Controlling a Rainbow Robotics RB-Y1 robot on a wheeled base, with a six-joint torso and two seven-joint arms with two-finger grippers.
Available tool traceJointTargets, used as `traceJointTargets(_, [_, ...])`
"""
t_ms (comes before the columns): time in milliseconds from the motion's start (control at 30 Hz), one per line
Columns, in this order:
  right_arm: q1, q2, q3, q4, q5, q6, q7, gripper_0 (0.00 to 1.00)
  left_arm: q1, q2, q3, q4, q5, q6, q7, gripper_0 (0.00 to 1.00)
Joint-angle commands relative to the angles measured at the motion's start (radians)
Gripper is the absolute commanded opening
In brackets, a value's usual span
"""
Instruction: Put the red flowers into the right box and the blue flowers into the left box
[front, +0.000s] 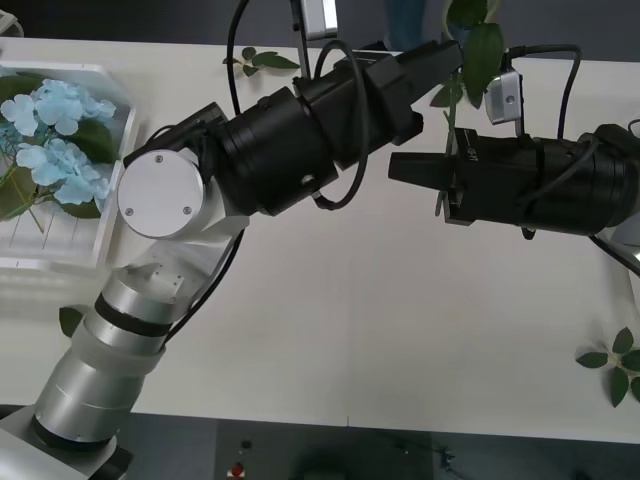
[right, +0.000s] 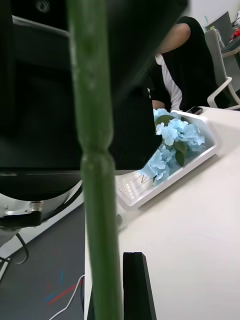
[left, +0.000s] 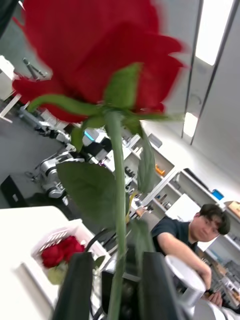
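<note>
- The left gripper (front: 452, 50) reaches from the near left across the middle of the white table (front: 330, 330) to its far side, right of centre.
- In the left wrist view its two black fingers (left: 77, 285) stand on either side of a green stem (left: 119, 210), opening around it, and the stem rises to a large red rose (left: 95, 50) close to the camera, with green sepals under the bloom and broad leaves lower down.
- From the front, that flower's dark leaves (front: 482, 55) show at the far edge of the table, just above the left gripper's tip.
- The right gripper (front: 405, 168) comes in from the right at mid-table, its black fingers pointing left toward the left arm's wrist, just near of the left gripper.
- In the right wrist view the same thick green stem (right: 97, 165) runs upright close in front of the lens beside one black finger (right: 139, 285); whether the right gripper's fingers are apart or together on the stem I cannot tell.
- The left box (front: 112, 160) lies at the table's left edge, with pale blue flowers (front: 55, 140) lying in it, heads toward the far end.
- The right box (left: 37, 272) appears in the left wrist view as a white basket-like container holding red roses (left: 61, 252).
- Loose leaf sprigs lie on the table: one at the far side (front: 262, 60), one at the near right edge (front: 615, 365).
</note>
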Motion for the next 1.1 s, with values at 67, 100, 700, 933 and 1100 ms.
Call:
traceJointTargets(67, [-0.018,0.014,-0.018,-0.012,0.003,0.010,-0.027,0.00,0.034,0.119,0.035,-0.022,0.154,0.001,-0.052,0.77])
traceJointTargets(100, [-0.018,0.014,-0.018,-0.012,0.003,0.012,-0.025,0.00,0.045,0.145,0.034,-0.030,0.206,0.001,-0.055,0.77])
traceJointTargets(700, [-0.107,-0.402,-0.018,0.045,0.015,0.009,-0.346,0.00,0.046,0.363,0.323,0.182,0.110,0.449,-0.058,0.77])
traceJointTargets(933, [-0.101,-0.577,-0.018,0.173,0.175,0.070,-0.536,0.00,-0.055,0.323,0.535,0.372,-0.022,0.782,-0.058,0.90])
traceJointTargets(1100, [-0.063,-0.667,-0.018,0.242,0.285,0.093,-0.668,0.00,-0.055,0.346,0.573,0.372,-0.157,0.854,-0.046,1.00])
